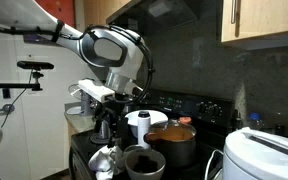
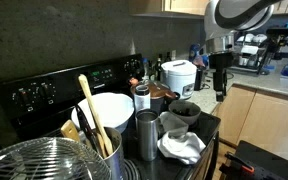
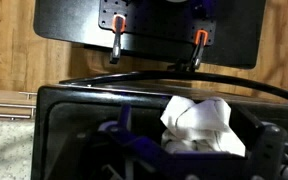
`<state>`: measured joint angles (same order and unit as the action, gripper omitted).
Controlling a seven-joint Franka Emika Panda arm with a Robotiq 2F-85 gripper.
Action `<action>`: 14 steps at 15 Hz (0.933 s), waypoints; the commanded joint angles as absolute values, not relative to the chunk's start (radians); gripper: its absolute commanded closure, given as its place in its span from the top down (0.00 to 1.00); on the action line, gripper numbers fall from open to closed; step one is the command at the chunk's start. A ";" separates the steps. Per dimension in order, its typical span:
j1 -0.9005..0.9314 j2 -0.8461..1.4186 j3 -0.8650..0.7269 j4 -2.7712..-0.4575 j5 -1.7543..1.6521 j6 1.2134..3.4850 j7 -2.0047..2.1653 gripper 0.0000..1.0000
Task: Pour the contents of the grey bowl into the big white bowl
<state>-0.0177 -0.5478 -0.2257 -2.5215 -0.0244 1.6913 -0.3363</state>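
Wire basket [image 2: 29, 160] foremost; grey bowl [image 2: 182, 112] sits lower, near empty, wide-open jaws.

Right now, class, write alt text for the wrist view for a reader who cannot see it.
A crumpled white cloth lies on a black stove, seen from above. Beyond the stove's edge are a wood-grain surface and a black board with two orange clamps.

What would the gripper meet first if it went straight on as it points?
Probably the crumpled white cloth on the stove: the wrist view shows it right under the open gripper, though depth is unclear.
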 commanded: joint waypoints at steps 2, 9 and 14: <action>-0.036 -0.545 -0.209 -2.519 -0.017 1.689 -0.344 1.00; -0.035 -0.522 -0.205 -2.510 -0.026 1.687 -0.341 1.00; -0.058 -0.432 -0.201 -2.459 -0.065 1.731 -0.289 1.00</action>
